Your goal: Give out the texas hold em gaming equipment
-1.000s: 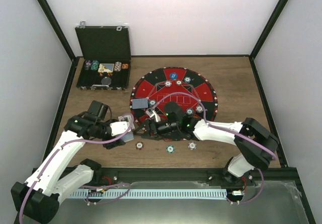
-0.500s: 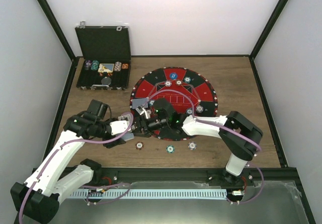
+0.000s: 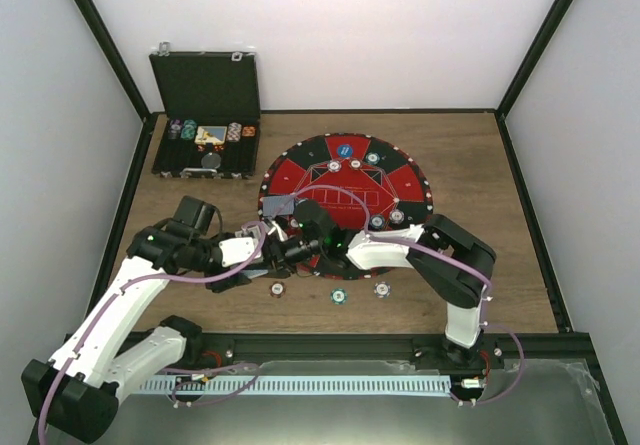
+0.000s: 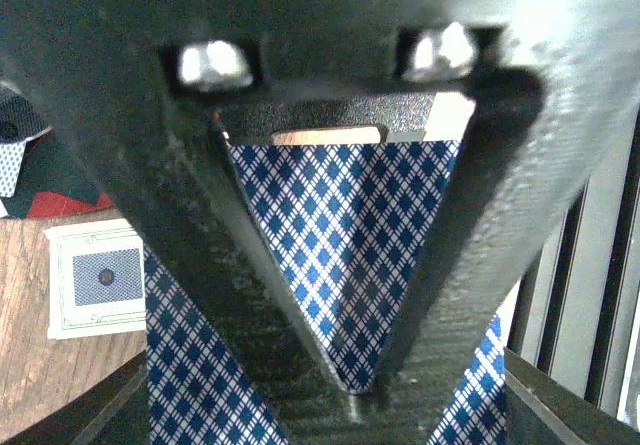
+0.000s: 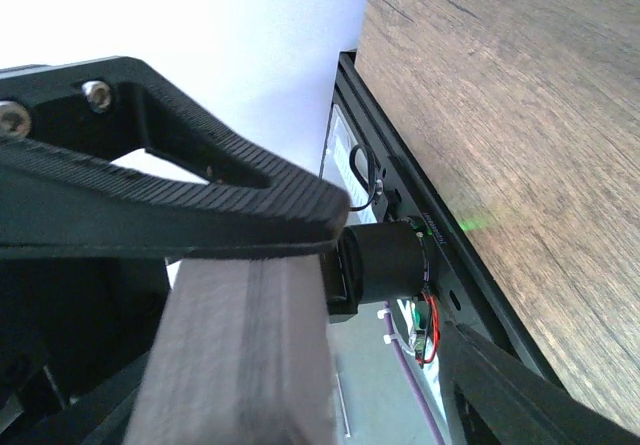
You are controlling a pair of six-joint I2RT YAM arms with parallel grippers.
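My left gripper (image 3: 255,261) (image 4: 350,385) is shut on a deck of playing cards (image 4: 340,225) with blue diamond backs, held just off the left rim of the round red and black poker mat (image 3: 400,180). My right gripper (image 3: 284,250) (image 5: 395,285) has reached across to it. The deck's grey edge (image 5: 235,355) lies between its jaws: the upper finger (image 5: 200,210) sits on the deck, while the lower finger (image 5: 520,395) stands clear. One card (image 3: 279,205) lies on the mat. Three poker chips (image 3: 339,295) lie on the wood in front.
A black hinged case (image 3: 205,115) stands open at the back left with chips and cards inside. More chips (image 3: 397,215) and a blue disc (image 3: 344,149) lie on the mat. A single card (image 4: 97,277) rests on the wood below the deck.
My right gripper has swung left over the mat to the deck in my left gripper, and its jaws have narrowed. The left arm has stayed put.
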